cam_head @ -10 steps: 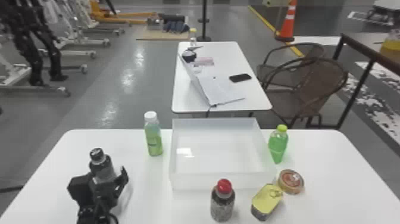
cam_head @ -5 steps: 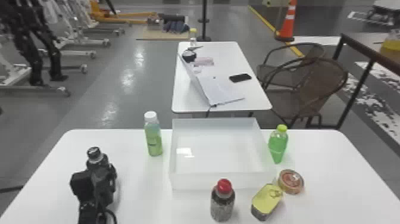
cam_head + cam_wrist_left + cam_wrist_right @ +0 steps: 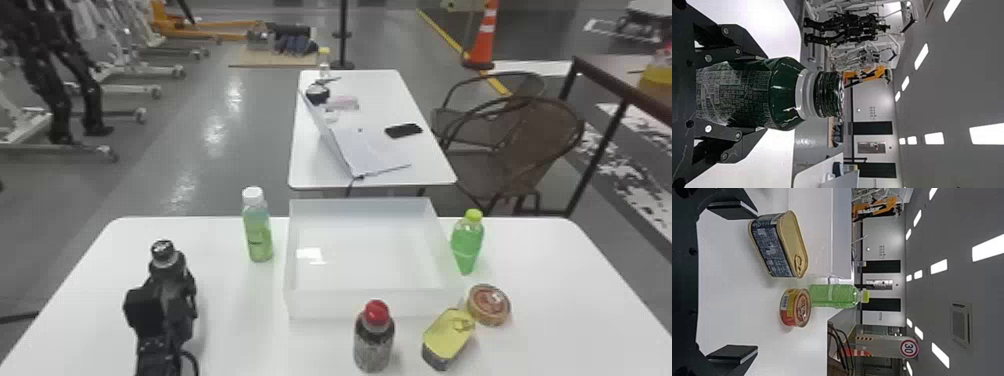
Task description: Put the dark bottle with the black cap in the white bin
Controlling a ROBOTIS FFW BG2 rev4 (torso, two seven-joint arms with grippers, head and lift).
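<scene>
My left gripper (image 3: 174, 292), at lower left in the head view, has its jaws closed in on both sides of the dark bottle (image 3: 168, 258), which I've got upright, black cap on top. The bin (image 3: 345, 304) sits around the centre, well apart from it, the white-capped bottle (image 3: 258, 232) between them. My right gripper (image 3: 757, 281) is spread wide, holding nothing.

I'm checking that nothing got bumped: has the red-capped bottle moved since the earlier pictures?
No. In the head view, the red-capped bottle stands where it did, at the near side of the white bin, shifted neither left nor right.
</scene>
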